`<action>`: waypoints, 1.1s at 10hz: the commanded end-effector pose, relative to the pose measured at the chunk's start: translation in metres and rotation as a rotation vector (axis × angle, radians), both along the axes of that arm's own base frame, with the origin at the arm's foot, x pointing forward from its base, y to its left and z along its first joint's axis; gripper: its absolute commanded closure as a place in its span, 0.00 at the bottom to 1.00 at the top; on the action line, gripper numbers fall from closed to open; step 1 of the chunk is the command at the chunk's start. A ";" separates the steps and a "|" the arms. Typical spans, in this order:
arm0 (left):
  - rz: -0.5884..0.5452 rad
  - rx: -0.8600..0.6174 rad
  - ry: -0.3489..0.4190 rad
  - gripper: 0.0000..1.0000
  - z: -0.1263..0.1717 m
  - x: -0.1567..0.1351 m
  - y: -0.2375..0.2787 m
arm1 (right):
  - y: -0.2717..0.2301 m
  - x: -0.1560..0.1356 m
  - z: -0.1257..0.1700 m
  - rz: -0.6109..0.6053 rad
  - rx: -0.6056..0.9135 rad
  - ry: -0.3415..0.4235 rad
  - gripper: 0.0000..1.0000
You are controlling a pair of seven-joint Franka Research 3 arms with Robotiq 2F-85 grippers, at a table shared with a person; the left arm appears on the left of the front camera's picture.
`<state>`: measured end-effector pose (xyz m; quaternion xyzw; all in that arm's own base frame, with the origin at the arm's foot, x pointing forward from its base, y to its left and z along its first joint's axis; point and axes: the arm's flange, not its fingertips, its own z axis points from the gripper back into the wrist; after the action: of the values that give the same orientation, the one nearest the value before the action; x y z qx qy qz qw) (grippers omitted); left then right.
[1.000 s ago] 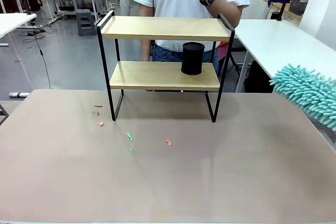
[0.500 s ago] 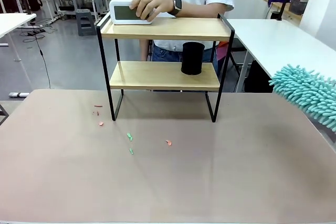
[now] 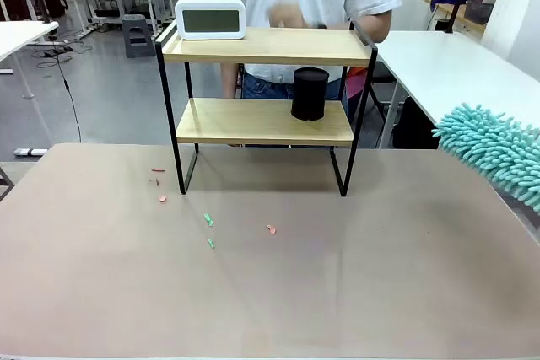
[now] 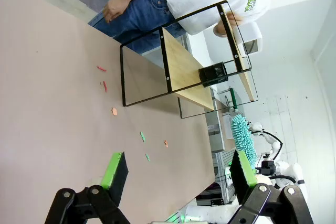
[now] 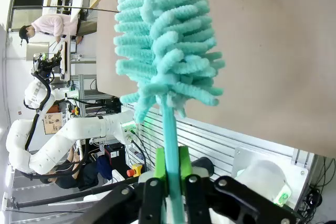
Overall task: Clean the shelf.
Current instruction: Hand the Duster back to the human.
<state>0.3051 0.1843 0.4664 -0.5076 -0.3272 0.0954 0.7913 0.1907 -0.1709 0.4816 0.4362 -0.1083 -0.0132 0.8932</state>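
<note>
The shelf (image 3: 261,45) stands at the table's far edge, two light wooden boards in a black frame; the left wrist view shows the shelf (image 4: 184,69) sideways. A white digital clock (image 3: 210,18) rests at the left end of the top board and a black cup (image 3: 310,94) on the lower board. A person's hand (image 3: 287,14) hovers blurred behind the top board. A teal fluffy duster (image 3: 494,151) juts in at the right edge. My right gripper (image 5: 169,169) is shut on the duster's teal handle (image 5: 170,145). My left gripper (image 4: 176,169) hangs open above the table.
Small pink and green scraps (image 3: 208,220) lie on the brown table (image 3: 270,284) in front of the shelf's left leg. A white table (image 3: 456,65) stands at the right, beyond the brown one. The person stands close behind the shelf.
The person set the white clock on the top board's left end and let it go; the hand has pulled back toward the middle. Neither arm moved.
</note>
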 end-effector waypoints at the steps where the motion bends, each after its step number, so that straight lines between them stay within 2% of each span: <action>1: 0.000 0.000 0.000 0.00 0.000 0.000 0.000 | 0.000 0.000 0.000 0.000 0.000 0.000 0.88; 2: -0.076 -0.043 -0.116 0.00 0.031 -0.012 -0.013 | -0.003 -0.004 0.011 0.021 -0.001 -0.050 0.88; 3: -0.213 -0.085 -0.249 0.00 0.073 -0.014 -0.051 | 0.003 0.013 0.057 0.074 -0.051 -0.187 0.88; 4: -0.362 -0.075 -0.290 0.00 0.102 -0.006 -0.092 | 0.022 0.029 0.102 0.174 -0.110 -0.280 0.88; 5: -0.475 -0.052 -0.286 0.00 0.117 0.006 -0.143 | 0.051 0.039 0.139 0.281 -0.168 -0.352 0.88; 6: -0.607 -0.036 -0.254 0.00 0.120 0.020 -0.196 | 0.084 0.041 0.165 0.419 -0.192 -0.418 0.88; 7: -0.706 -0.026 -0.215 0.00 0.112 0.038 -0.251 | 0.126 0.037 0.176 0.640 -0.187 -0.442 0.88; 8: -0.766 -0.036 -0.179 0.00 0.103 0.048 -0.295 | 0.158 0.033 0.171 0.807 -0.250 -0.389 0.88; 9: -0.780 -0.076 -0.147 0.00 0.093 0.056 -0.327 | 0.179 0.029 0.158 0.919 -0.310 -0.340 0.88; 10: -0.791 -0.047 -0.089 0.00 0.079 0.061 -0.322 | 0.176 0.021 0.149 0.926 -0.325 -0.332 0.88; 11: -0.788 -0.058 -0.165 0.00 0.093 0.027 -0.329 | 0.184 0.022 0.178 0.794 -0.248 -0.360 0.88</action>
<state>0.3543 -0.1634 0.5370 -0.6242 -0.1374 -0.2396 0.7308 0.2113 0.0283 0.6417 0.3141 -0.0447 0.4504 0.8345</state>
